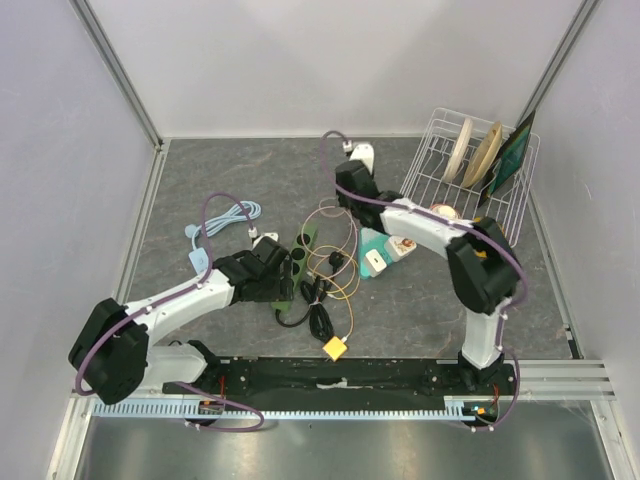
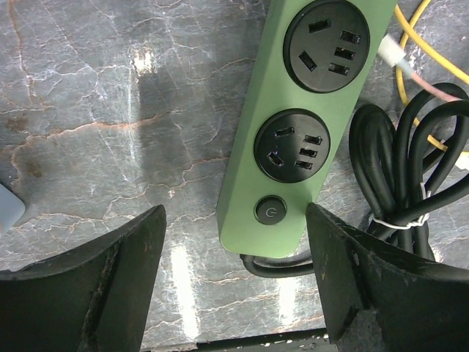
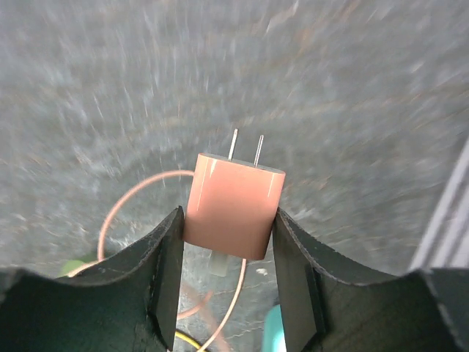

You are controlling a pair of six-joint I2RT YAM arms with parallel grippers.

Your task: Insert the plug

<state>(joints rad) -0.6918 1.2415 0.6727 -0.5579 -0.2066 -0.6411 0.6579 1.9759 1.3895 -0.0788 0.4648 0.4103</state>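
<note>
Right gripper [image 3: 229,215] clamps pink plug [image 3: 234,196]; left gripper [image 2: 234,213] spread wide over power strip [image 2: 282,110].

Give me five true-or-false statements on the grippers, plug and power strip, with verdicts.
1. The right gripper grips a pink plug. True.
2. The plug shows three prongs. False: two.
3. The left gripper is clamped on the green power strip. False: its jaws stand open around the strip's end.
4. Both round sockets in the left wrist view are empty. True.
5. The white dish rack is empty. False: plates stand in it.
</note>
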